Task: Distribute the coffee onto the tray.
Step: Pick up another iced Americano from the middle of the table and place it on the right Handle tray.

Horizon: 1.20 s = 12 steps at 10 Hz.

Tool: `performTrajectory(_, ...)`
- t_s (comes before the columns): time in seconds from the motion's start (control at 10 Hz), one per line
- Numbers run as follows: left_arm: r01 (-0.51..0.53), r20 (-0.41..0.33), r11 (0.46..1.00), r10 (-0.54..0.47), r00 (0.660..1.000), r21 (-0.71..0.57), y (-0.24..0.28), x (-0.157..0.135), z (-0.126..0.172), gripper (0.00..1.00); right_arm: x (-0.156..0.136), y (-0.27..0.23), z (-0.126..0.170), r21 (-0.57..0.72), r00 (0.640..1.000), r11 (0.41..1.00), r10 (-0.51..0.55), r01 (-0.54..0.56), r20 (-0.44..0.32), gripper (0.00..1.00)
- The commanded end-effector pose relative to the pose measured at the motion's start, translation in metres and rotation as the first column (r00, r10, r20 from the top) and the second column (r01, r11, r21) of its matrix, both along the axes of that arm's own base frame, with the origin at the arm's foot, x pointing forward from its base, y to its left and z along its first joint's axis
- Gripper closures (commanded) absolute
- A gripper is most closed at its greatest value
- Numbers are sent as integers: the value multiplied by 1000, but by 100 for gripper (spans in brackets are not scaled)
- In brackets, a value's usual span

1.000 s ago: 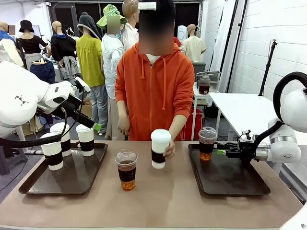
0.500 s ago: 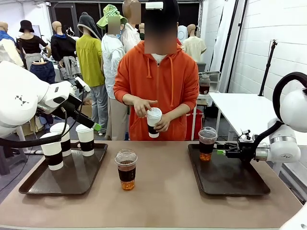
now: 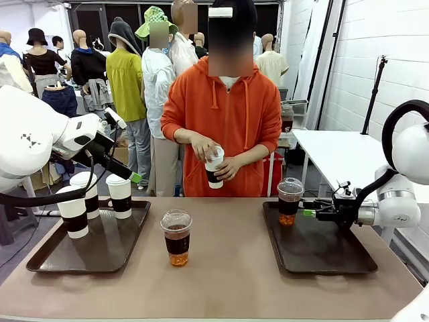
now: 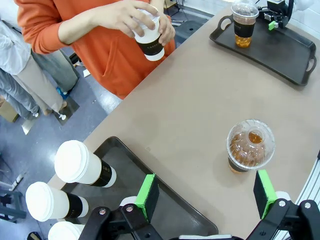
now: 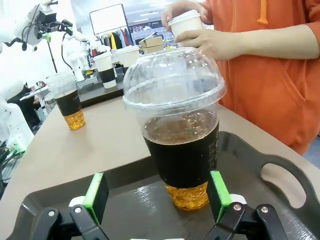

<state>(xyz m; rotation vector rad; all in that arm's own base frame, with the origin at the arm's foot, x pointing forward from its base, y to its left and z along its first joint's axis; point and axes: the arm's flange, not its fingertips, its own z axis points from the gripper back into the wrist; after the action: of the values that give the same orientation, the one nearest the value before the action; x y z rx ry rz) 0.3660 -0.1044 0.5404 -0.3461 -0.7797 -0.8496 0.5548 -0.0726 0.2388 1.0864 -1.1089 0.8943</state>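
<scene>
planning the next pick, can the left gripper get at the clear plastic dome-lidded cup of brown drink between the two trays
Probably yes: the left gripper is open, and the clear plastic dome-lidded cup stands alone on bare table with nothing standing between them.

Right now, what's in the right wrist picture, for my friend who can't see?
A clear dome-lidded cup of brown drink stands on a dark tray, beyond the open right gripper. Behind, a person in orange holds a white cup.
</scene>
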Motion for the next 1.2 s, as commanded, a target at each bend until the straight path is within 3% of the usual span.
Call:
performTrajectory(0.0, 10, -4, 1000, -10, 1000, -14, 2, 0, -2, 0, -19, 0, 3, -10, 1000, 999, 31, -31, 0, 0)
performTrajectory(0.7, 10, -4, 1000, -10, 1000, -14, 2, 0, -2, 0, -79, 74, 26, -76, 985, 983, 169, -166, 36, 0)
performTrajectory(1.1, 10, -4, 1000, -10, 1000, -14, 2, 0, -2, 0, -91, 130, 30, -89, 974, 973, 220, -215, 59, 0)
